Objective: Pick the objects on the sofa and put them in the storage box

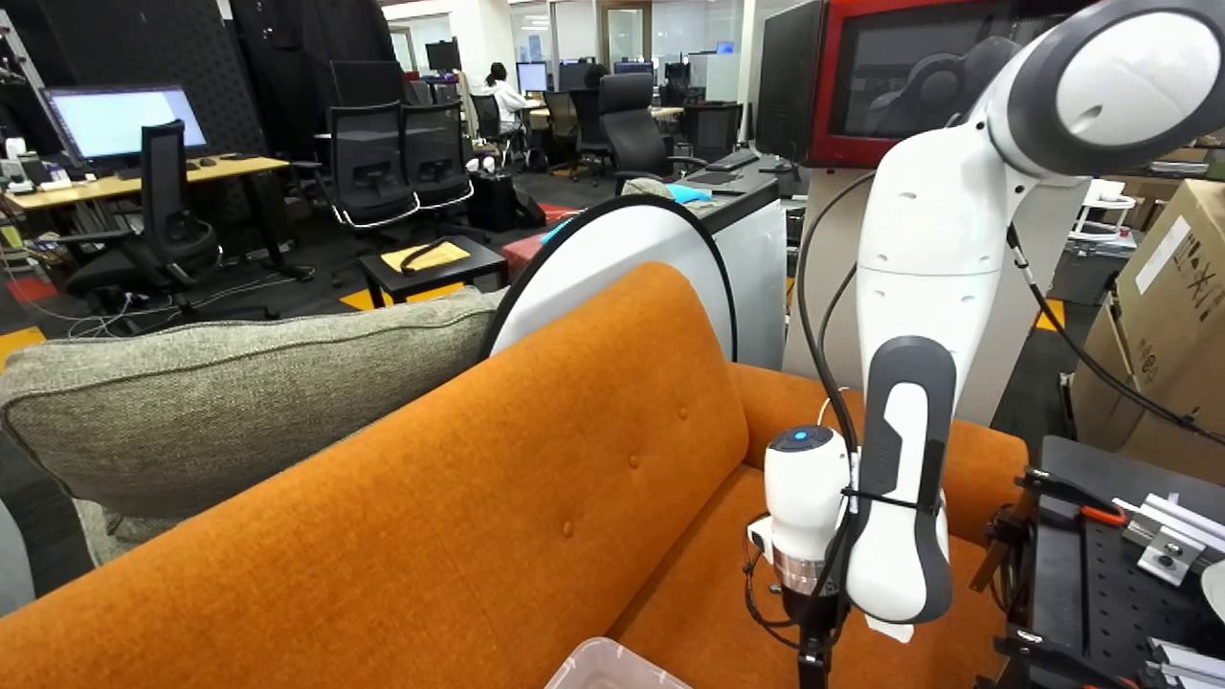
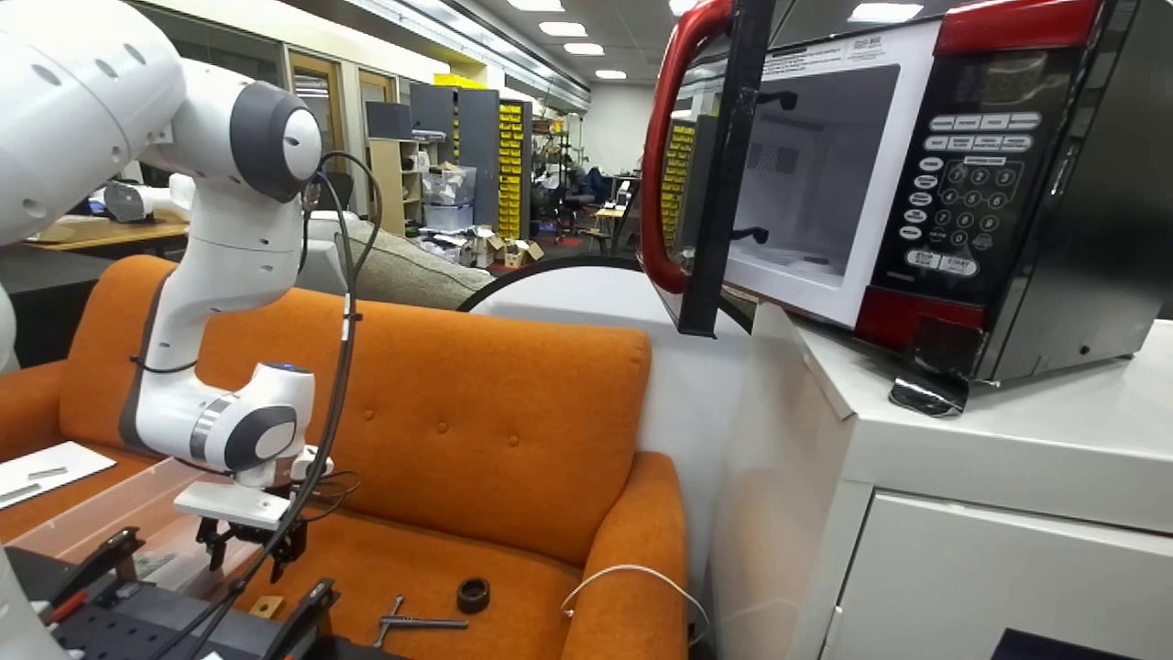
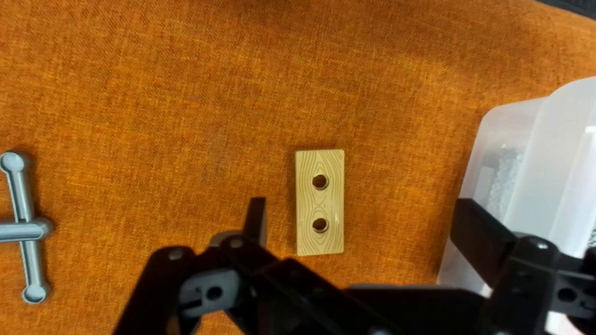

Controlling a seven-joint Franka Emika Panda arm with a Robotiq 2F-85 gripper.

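1. Gripper (image 3: 362,218): jaws spread wide, above the sofa (image 2: 394,532).
2. Block (image 3: 320,202), two holes: on the sofa below — seen between the jaws in the wrist view.
3. T-shaped tool (image 2: 426,623), black ring (image 2: 474,606): on the sofa, near each other.
4. Clear box (image 3: 514,118): on the sofa, near the block — contents indistinct.

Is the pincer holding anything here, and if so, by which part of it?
Nothing is held: the pincer stands open, and the tan two-holed block lies on the sofa, apart from both jaws in the wrist view.
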